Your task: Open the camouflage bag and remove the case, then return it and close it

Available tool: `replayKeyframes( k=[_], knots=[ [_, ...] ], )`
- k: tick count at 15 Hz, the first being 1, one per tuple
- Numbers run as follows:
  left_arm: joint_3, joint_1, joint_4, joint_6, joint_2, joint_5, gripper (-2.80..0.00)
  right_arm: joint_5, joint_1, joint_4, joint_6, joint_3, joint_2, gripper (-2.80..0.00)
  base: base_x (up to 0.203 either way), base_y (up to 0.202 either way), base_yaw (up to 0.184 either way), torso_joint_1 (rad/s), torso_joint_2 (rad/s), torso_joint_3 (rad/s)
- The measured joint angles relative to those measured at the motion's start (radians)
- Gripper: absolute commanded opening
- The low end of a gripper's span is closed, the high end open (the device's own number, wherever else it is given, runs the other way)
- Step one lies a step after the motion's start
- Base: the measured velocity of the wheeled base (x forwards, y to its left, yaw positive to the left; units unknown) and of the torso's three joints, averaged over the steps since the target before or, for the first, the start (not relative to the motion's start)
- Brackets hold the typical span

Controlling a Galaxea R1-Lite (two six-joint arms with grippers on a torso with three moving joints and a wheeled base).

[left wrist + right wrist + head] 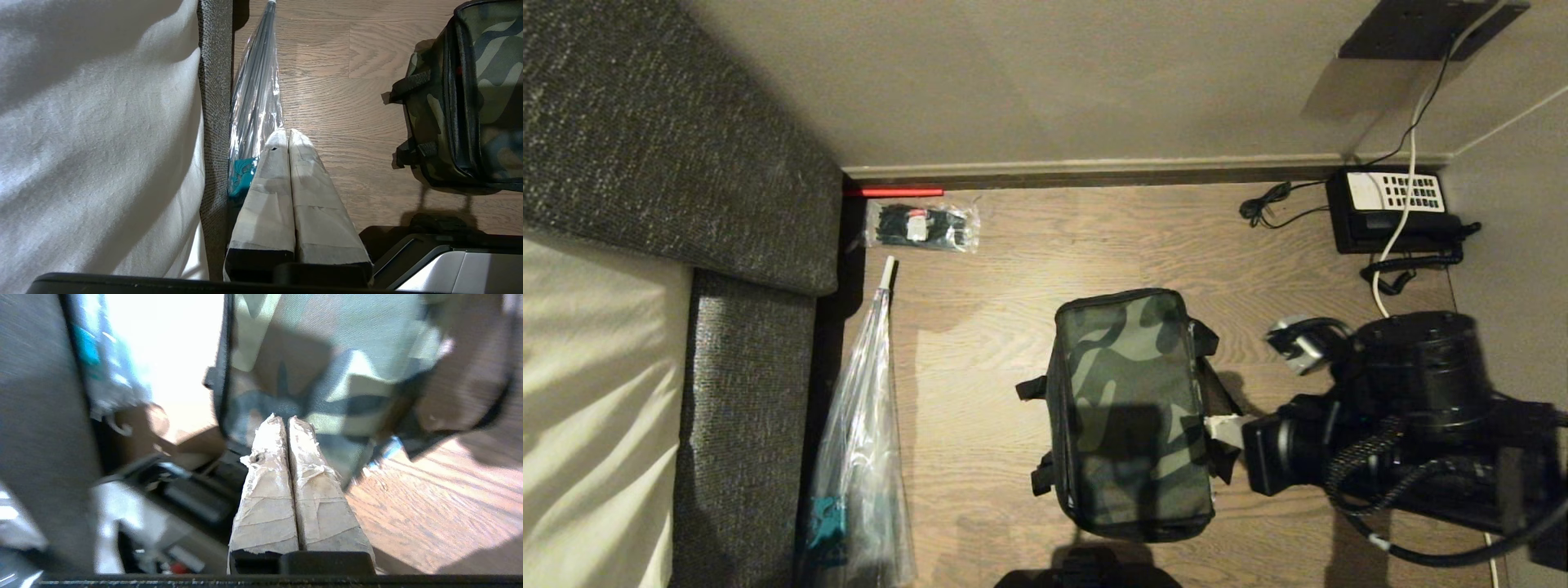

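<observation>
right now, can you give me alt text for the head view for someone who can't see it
A closed camouflage bag sits on a wooden floor, with the robot's right gripper shut at its right side. A black telephone lies by the far wall, and a clear plastic bag beside a grey sofa.

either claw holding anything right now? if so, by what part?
Nothing held. Right claw is shut on itself, empty, beside the closed green-brown camouflage fabric bag on the wood floor. Left claw is shut and empty too, parked.

Three views over one floor
Head looks steeply down on the bag point(1131, 412); both wrist cameras, lower and nearer, share that bag.
</observation>
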Motion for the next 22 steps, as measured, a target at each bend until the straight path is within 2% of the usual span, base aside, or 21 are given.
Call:
replayKeyframes(
  k=[2, 4, 7, 9, 12, 15, 22],
  knots=[
    [0.000, 0.000, 0.000, 0.000, 0.000, 0.000, -2.80, -0.019, -0.036, 0.139, 0.021, 0.035, -0.218, -2.80, 0.000, 0.000, 0.000, 0.000, 0.00, 0.000],
    [0.000, 0.000, 0.000, 0.000, 0.000, 0.000, -2.80, -0.031, -0.106, 0.309, 0.011, 0.053, -0.440, -2.80, 0.000, 0.000, 0.000, 0.000, 0.00, 0.000],
    [0.000, 0.000, 0.000, 0.000, 0.000, 0.000, -2.80, 0.009, -0.299, 0.564, -0.057, 0.121, -0.776, -2.80, 0.000, 0.000, 0.000, 0.000, 0.00, 0.000],
    [0.000, 0.000, 0.000, 0.000, 0.000, 0.000, -2.80, 0.054, -0.422, 0.654, -0.147, 0.207, -0.991, -2.80, 0.000, 0.000, 0.000, 0.000, 0.00, 0.000],
    [0.000, 0.000, 0.000, 0.000, 0.000, 0.000, -2.80, 0.058, -0.530, 0.640, -0.258, 0.399, -1.259, -2.80, 0.000, 0.000, 0.000, 0.000, 0.00, 0.000],
    [0.000, 0.000, 0.000, 0.000, 0.000, 0.000, -2.80, -0.009, -0.567, 0.542, -0.223, 0.518, -1.435, -2.80, 0.000, 0.000, 0.000, 0.000, 0.00, 0.000],
    [0.000, 0.000, 0.000, 0.000, 0.000, 0.000, -2.80, -0.017, -0.575, 0.447, -0.211, 0.569, -1.527, -2.80, 0.000, 0.000, 0.000, 0.000, 0.00, 0.000]
  ],
)
